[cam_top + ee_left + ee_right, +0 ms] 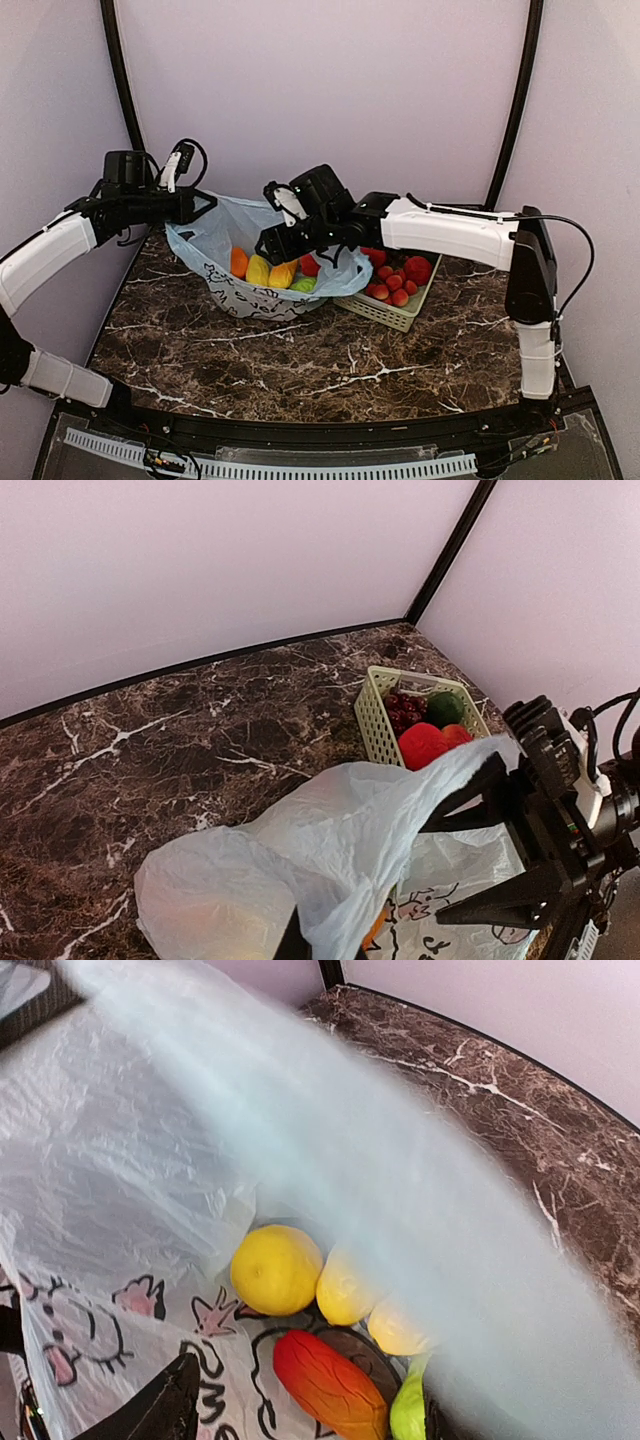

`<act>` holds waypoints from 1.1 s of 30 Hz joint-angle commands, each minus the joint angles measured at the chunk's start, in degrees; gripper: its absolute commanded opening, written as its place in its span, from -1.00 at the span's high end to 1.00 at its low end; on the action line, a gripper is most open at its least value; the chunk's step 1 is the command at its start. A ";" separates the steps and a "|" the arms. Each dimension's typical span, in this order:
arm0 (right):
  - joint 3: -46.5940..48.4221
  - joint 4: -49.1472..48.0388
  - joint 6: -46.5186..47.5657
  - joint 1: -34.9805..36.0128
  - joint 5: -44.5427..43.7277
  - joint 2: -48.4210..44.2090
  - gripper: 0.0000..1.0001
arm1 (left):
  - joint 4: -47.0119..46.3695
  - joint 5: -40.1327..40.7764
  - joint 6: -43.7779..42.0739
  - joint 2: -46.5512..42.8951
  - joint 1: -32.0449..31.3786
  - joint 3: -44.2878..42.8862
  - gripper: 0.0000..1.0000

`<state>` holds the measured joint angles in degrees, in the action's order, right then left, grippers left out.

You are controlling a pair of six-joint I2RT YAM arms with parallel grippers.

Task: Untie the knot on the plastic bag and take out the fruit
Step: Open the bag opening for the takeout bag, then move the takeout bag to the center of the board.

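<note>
The light blue plastic bag (215,245) lies open on the marble table, and no knot shows. My left gripper (203,205) is shut on the bag's rim (330,920) and holds it up at the left. My right gripper (276,247) reaches into the bag's mouth, open, with its dark fingers (165,1410) apart over the fruit. Inside lie a yellow lemon (275,1270), two more yellow pieces (345,1290), a red-orange mango (330,1385) and a light green apple (408,1412). A blurred band of bag film crosses the right wrist view and veils part of the fruit.
A pale green lattice basket (372,310) with small red grapes (392,283) and larger red fruit stands just right of the bag, under the right arm. Pale walls close the table behind and at both sides.
</note>
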<state>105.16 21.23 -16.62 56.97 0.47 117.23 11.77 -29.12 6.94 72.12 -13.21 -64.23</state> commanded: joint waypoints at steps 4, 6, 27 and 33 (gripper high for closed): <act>7.24 -4.13 0.55 0.57 3.57 6.95 -0.43 | -1.69 -1.57 1.08 0.25 -1.83 1.38 0.99; 8.96 -4.57 0.24 0.73 5.21 8.74 -0.43 | -1.81 -1.73 1.28 0.34 -2.08 1.45 0.99; -20.67 -8.55 1.74 7.80 16.23 0.08 -0.67 | -3.03 3.56 2.59 -6.86 -1.57 9.16 0.98; -16.78 -8.35 0.56 7.80 8.51 -1.21 -0.71 | 1.24 -3.19 -2.38 -10.01 -1.64 14.39 0.99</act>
<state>85.38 14.33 -15.40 64.71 14.68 118.63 9.41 -28.16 8.67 65.10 -15.11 -52.93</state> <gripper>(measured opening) 0.847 0.009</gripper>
